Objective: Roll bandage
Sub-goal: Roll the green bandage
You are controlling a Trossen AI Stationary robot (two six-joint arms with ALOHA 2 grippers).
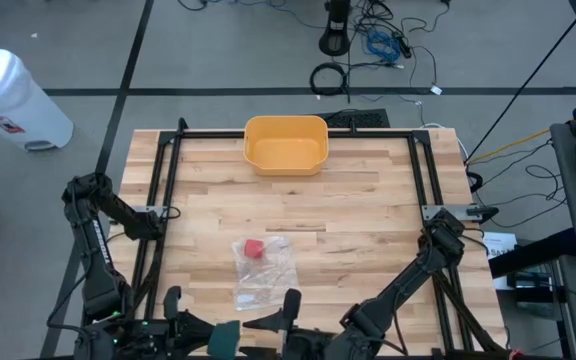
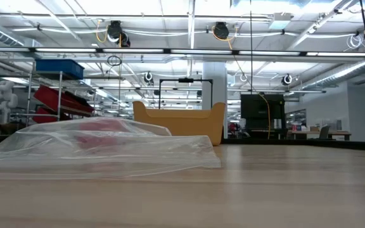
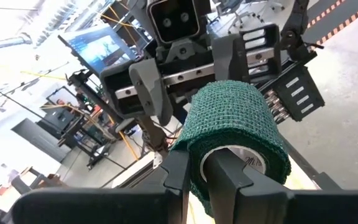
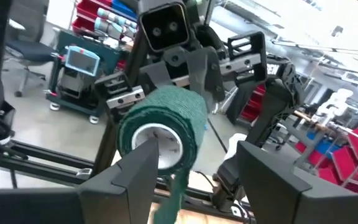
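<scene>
Here the left gripper [image 3: 207, 177], at 6 o'clock on the table, clamps the green bandage roll [image 3: 232, 134]; the right gripper [image 4: 194, 171], fingers spread, could snag the loose tail [image 4: 176, 193] and unwind it.

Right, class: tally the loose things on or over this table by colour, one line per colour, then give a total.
Green: 1, the bandage roll, held in the left pincer at the near edge.
Yellow: 1, the bin at the far edge.
Clear: 1, the plastic bag.
Red: 1, the small item inside that bag.
Total: 4
</scene>
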